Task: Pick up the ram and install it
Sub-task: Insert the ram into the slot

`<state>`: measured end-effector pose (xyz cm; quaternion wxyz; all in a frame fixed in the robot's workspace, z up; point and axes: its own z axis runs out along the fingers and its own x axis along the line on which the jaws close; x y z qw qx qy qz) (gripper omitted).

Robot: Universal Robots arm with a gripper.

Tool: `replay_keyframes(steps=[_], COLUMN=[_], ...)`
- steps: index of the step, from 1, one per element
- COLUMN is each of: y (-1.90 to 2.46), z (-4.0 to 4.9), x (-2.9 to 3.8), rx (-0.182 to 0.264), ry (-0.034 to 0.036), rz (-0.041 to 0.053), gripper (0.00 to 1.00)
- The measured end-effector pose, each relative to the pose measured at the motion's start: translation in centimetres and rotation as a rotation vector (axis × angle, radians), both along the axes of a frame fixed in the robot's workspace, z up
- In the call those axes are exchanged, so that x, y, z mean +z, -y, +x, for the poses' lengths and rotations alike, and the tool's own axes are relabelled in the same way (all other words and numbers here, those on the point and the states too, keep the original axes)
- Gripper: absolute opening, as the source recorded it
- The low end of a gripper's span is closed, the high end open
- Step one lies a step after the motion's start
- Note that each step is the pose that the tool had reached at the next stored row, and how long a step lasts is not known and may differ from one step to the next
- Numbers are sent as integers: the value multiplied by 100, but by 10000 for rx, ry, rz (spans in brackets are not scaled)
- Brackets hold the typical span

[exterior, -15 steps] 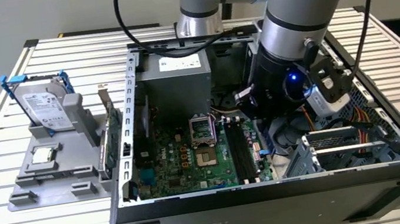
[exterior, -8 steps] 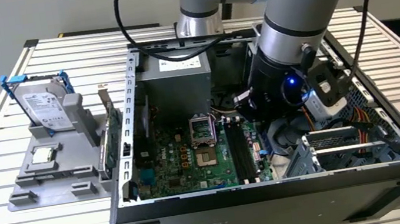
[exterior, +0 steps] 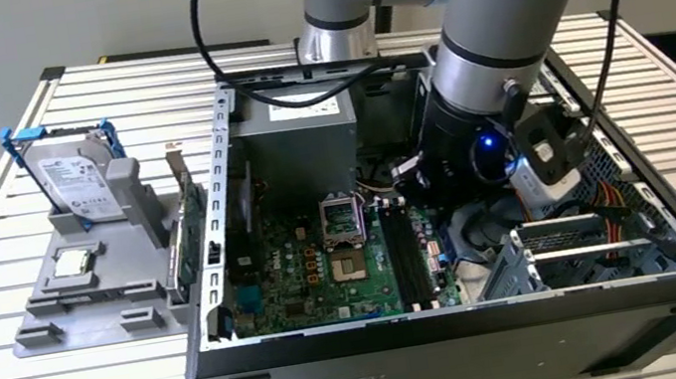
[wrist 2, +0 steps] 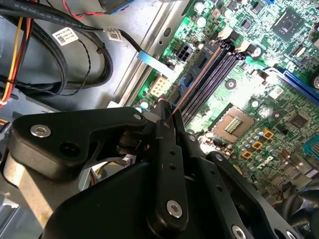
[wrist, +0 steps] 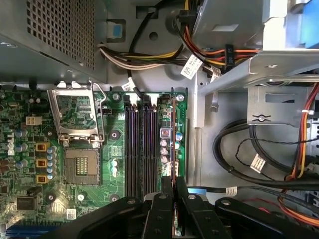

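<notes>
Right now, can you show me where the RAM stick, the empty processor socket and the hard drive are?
RAM stick (wrist: 173,144): first wrist view, its thin top edge beside the slots.
Empty processor socket (wrist: 82,167): first wrist view, middle of the pin field.
Hard drive (exterior: 80,183): exterior view, its labelled face.

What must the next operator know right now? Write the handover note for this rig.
Hand: inside the computer case, low over the motherboard, shut on the ram.
Ram: seen edge-on in both wrist views, lined up along the memory slots, but off to their side, towards the board's edge.
Done: ram picked up and brought to the slots.
Left: seating the ram; the hand has not let go.
</notes>
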<state>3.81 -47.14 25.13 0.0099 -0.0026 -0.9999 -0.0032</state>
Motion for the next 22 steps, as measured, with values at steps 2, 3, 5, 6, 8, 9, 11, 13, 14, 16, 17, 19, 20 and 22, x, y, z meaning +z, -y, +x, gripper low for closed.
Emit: replay_keyframes(steps=[2,3,5,6,8,9,11,13,14,16,17,19,20,22], y=[0,0,4,5,5,5,6,7,8,12,14,15,15,16], z=[-4,-8,-18,-22,-32,-38,-46,-54,-58,-68,-71,-79,-82,-93], x=[-20,-28,-32,-37,-56,-65,-84,-109,-117,-131,-137,-150,-158,-170], rx=[3,5,17,23,45,56,76,101,115,142,153,179,199,242], ry=[-3,-4,-6,-5,-5,-8,-13,-14,-15,-15,-15,-15,-16,-17], rz=[1,1,-1,0,1,1,1,0,0,-1,0,1,1,-2], gripper=[0,0,0,0,0,0,0,0,0,0,0,0,0,0])
